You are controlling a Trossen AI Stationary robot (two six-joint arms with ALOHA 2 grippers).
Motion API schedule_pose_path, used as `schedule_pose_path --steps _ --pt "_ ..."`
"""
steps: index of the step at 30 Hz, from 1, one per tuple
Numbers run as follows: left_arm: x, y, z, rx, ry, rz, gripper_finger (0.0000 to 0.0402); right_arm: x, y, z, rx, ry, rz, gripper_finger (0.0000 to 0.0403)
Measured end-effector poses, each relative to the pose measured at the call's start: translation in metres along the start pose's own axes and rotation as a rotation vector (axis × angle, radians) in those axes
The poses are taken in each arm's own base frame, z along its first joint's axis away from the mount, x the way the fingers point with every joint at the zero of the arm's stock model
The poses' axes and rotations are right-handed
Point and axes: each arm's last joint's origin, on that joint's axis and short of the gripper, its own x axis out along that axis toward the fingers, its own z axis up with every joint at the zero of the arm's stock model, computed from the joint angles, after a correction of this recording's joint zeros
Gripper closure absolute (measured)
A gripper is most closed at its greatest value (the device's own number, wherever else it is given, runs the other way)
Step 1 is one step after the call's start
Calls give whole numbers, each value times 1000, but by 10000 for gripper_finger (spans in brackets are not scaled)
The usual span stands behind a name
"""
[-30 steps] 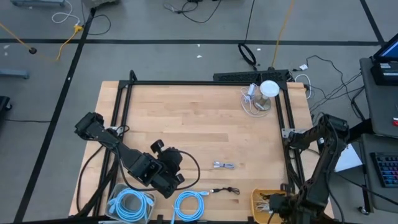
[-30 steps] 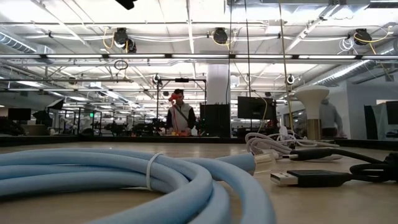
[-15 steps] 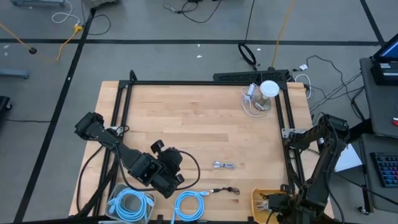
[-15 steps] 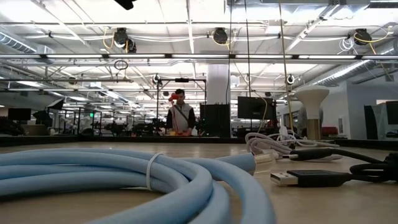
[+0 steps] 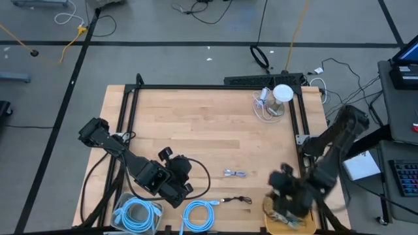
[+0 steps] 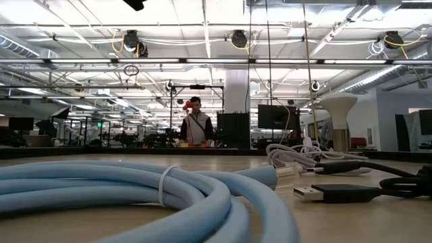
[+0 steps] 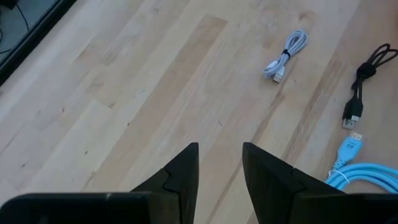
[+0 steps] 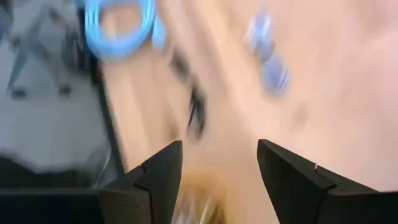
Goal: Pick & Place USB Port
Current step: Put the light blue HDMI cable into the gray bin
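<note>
Wood table [image 5: 196, 124] fills the frame, open workshop behind it. Landmark: yellow bin [image 5: 269, 210] at the near right corner. Right gripper [image 5: 287, 199] hovers over the bin, fingers spread, nothing between them. Left gripper [image 5: 171, 183] waits well left of the bin, fingers parted with a narrow gap, holding nothing. White USB cable [image 5: 235, 173], tied in a small bundle, lies on bare wood left of the bin and farther from the edge. Black USB cable [image 5: 236, 200] lies just left of the bin. 2 blue coils [image 5: 198, 214] sit farther left. Likely light, soft and floppy; best pinched across the tied middle, not the loose plug end.
</note>
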Motion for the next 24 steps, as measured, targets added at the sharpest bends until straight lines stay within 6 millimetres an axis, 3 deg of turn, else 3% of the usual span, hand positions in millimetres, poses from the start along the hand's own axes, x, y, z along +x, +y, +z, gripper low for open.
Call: schedule_pose_path --steps 4,10,14,18,21,24 --pt "0 0 0 -13 -2 1 275 13 -19 48 -54 -133 -40 206" --pt "0 0 0 -51 -2 -1 275 73 -47 92 -126 -81 -5 206" --pt "-1 -4 -2 -44 30 -48 275 108 -53 98 -169 -14 48 206" --pt "6 -21 -10 13 166 -282 275 127 -45 96 -189 24 116 207" --pt "24 -34 -33 -12 245 -408 275 132 -39 93 -187 21 131 206" --pt "51 -36 -65 -104 324 -429 275 129 -36 91 -167 16 143 206"
